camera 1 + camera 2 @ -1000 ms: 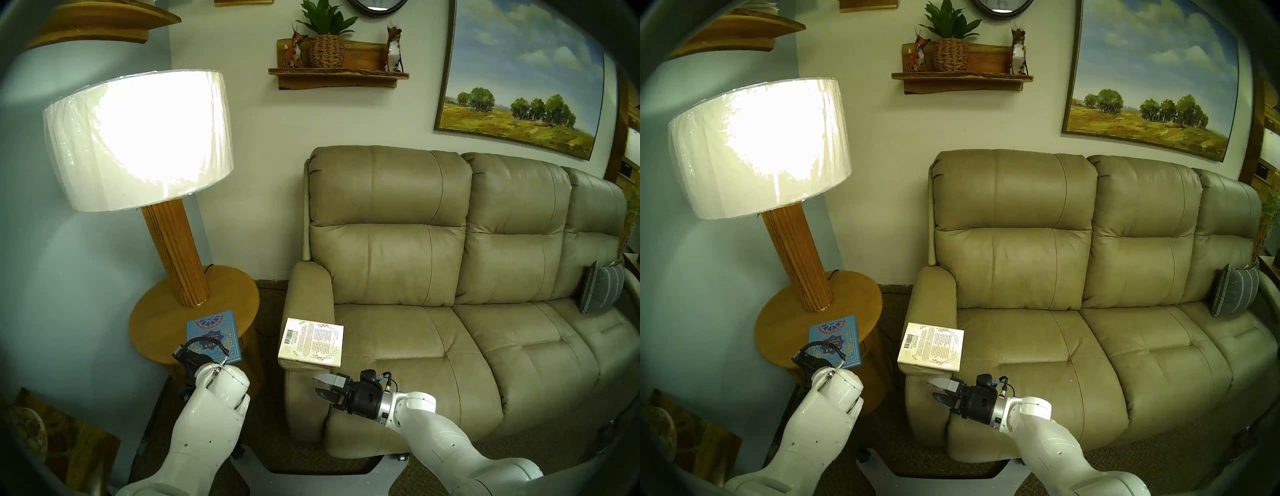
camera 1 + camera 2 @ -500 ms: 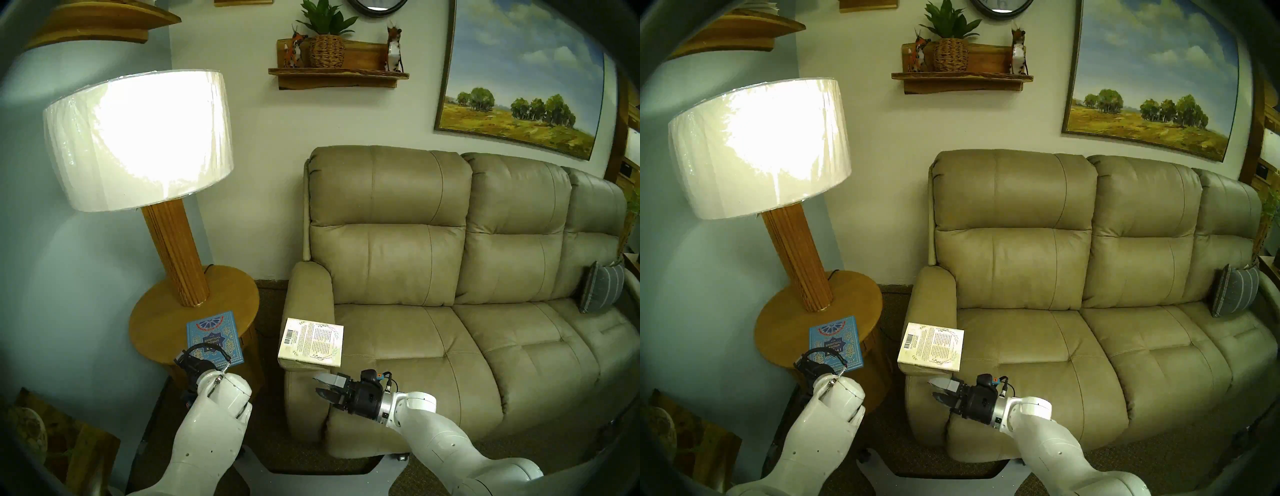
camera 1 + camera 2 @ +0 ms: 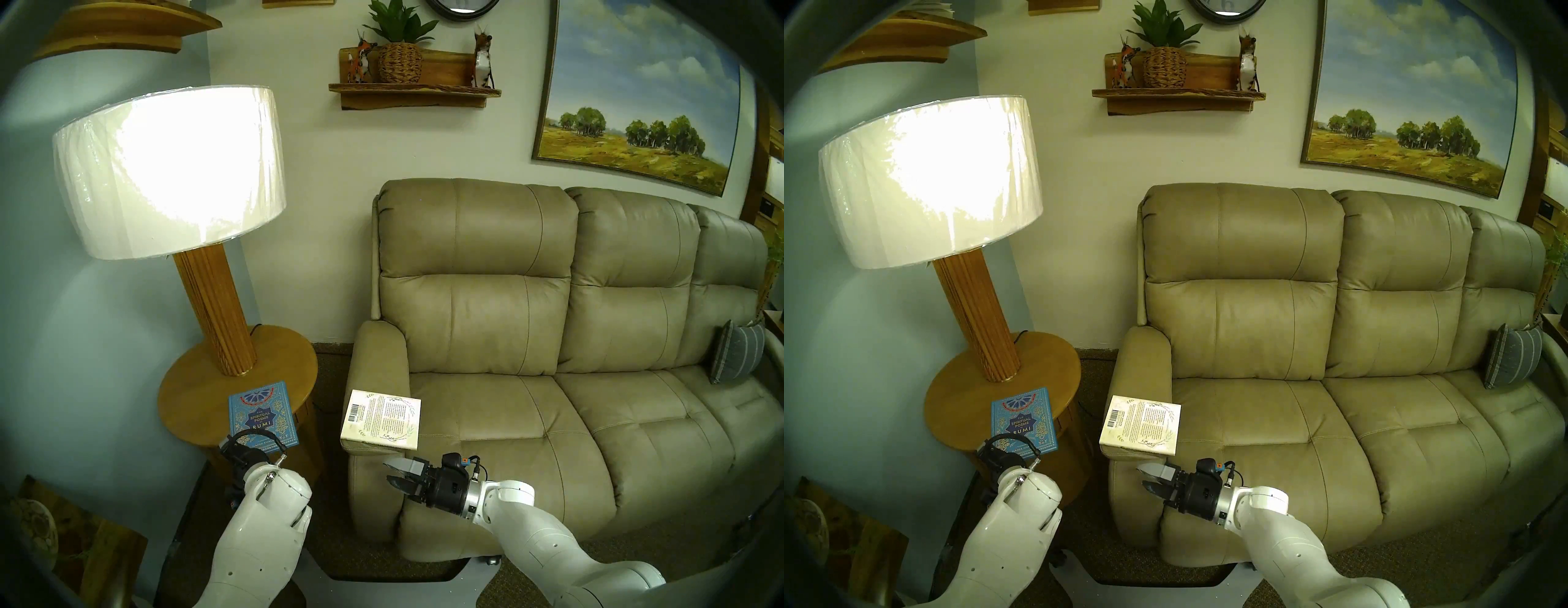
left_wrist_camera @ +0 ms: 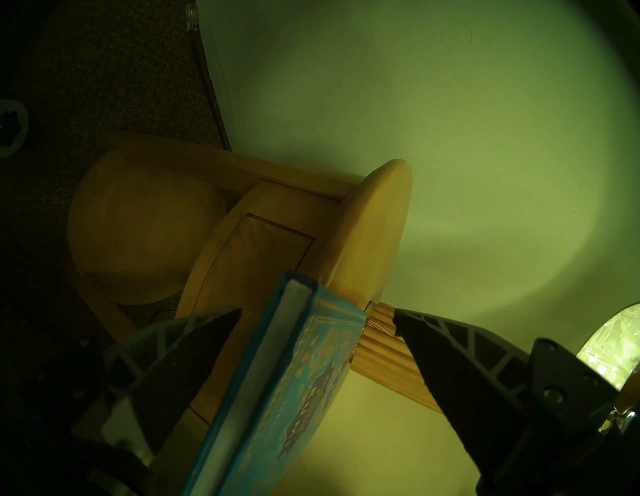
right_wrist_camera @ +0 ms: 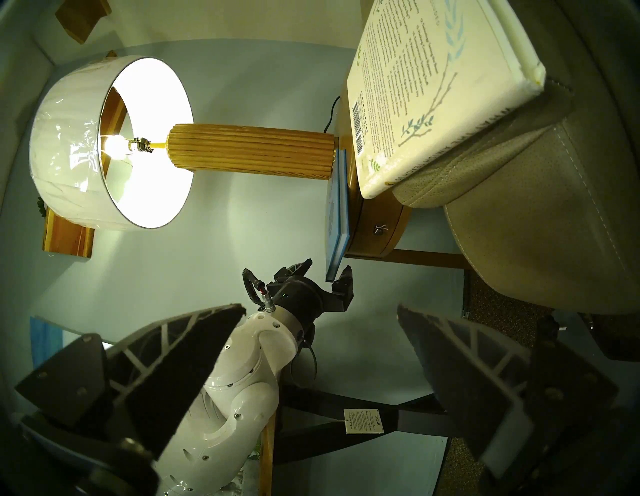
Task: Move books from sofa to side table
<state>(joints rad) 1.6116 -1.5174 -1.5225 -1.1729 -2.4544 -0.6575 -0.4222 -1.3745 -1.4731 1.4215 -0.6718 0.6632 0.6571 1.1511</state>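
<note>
The blue hardcover book (image 3: 261, 412) lies flat on the round wooden side table (image 3: 199, 382), its near end hanging over the front edge. My left gripper (image 4: 317, 315) is open, its fingers on either side of that near end and clear of it; the right wrist view (image 5: 327, 273) shows the same. The cream paperback (image 3: 382, 418) lies barcode up on the left arm of the beige sofa (image 3: 488, 305). My right gripper (image 3: 387, 477) is open and empty, in front of that arm, just below the paperback (image 5: 415, 86).
A lit lamp with a wide white shade (image 3: 169, 170) and ribbed wooden post (image 3: 216, 310) stands on the back of the side table. A narrow carpet gap (image 3: 331, 382) separates table and sofa. A grey striped cushion (image 3: 736, 356) sits at the sofa's right end.
My left arm has drawn back toward me, uncovering more of the blue book's cover. The book stays on the table. The right arm has not moved.
</note>
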